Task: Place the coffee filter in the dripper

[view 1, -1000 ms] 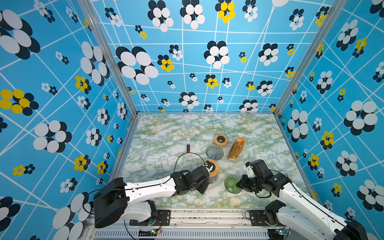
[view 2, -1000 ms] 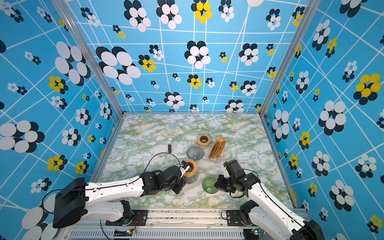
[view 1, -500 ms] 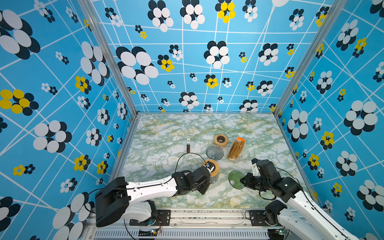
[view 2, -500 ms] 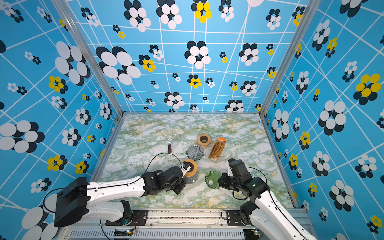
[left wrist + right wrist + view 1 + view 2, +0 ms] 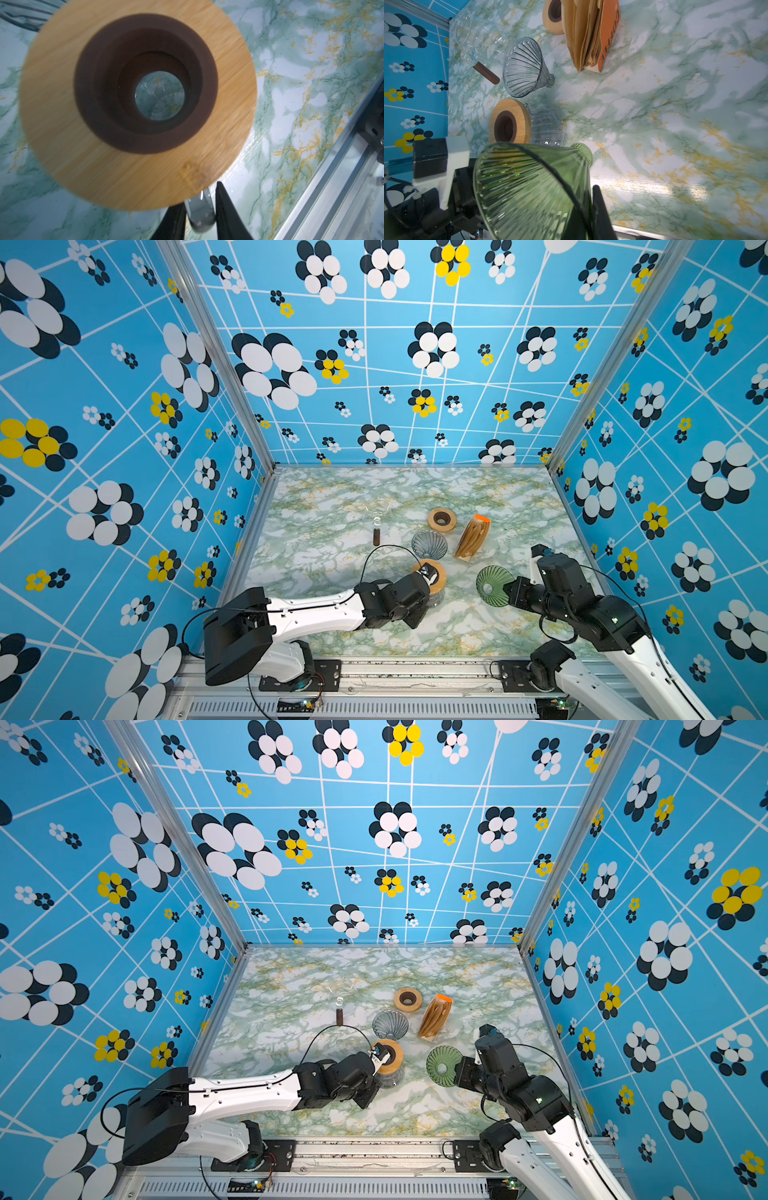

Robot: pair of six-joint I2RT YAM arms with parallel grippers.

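The right gripper [image 5: 509, 592] pinched the rim of the green dripper [image 5: 492, 585], one finger inside the cone and one outside. It held the dripper tilted and apparently off the marble table [image 5: 332, 510], probably to carry it to a seat. The left gripper [image 5: 200, 216] was clamped on the handle of the glass server [image 5: 548, 124], seemingly to steady it so that its wooden collar [image 5: 62, 145] could receive the dripper. The coffee filters [image 5: 471, 537] stood untouched in their orange-labelled packet, well apart toward the back. A clear dripper [image 5: 429, 544] stood upright near them.
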